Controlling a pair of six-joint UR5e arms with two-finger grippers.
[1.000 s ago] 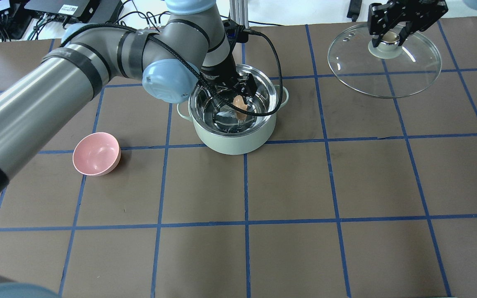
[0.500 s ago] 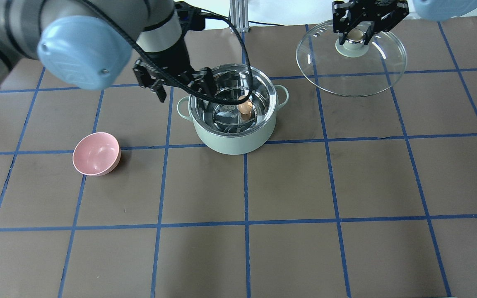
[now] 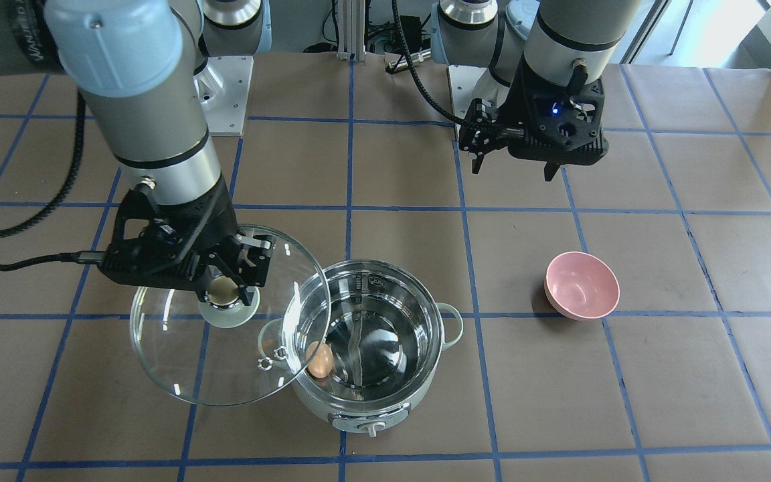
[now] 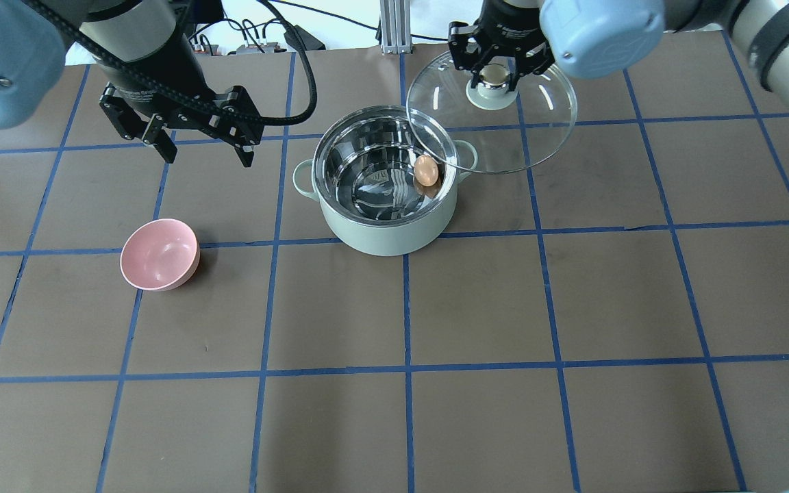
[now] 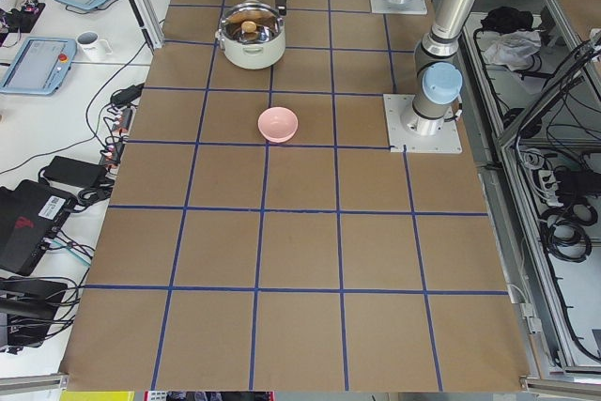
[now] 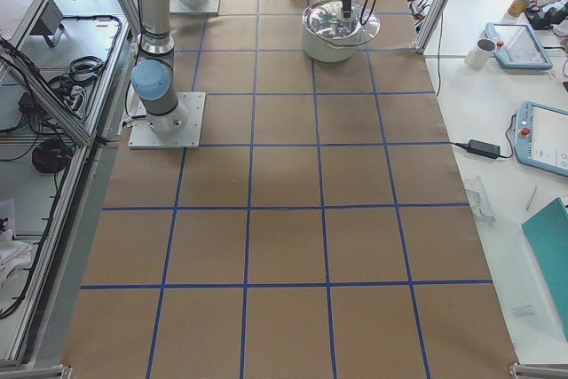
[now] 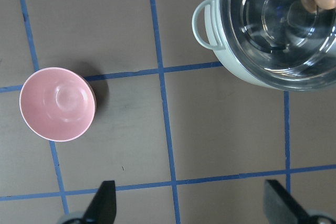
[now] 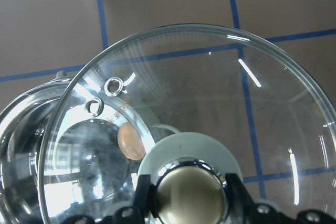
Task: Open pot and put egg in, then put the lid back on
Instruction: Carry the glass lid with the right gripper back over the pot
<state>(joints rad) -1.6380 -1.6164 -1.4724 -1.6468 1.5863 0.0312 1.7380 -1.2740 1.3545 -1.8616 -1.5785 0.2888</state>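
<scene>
Egg (image 4: 426, 170) in pot (image 4: 384, 229) at 3 o'clock; right end effector (image 4: 495, 72) holding lid (image 4: 545, 130), poised for recapping; left end effector (image 4: 204, 147) wide, empty, aside.

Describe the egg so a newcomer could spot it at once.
Find the mint-green electric pot on the brown gridded table. Inside, beside its steel wall nearest the glass lid, lies the egg: small, tan, oval, unlike the lid's round beige knob.
</scene>
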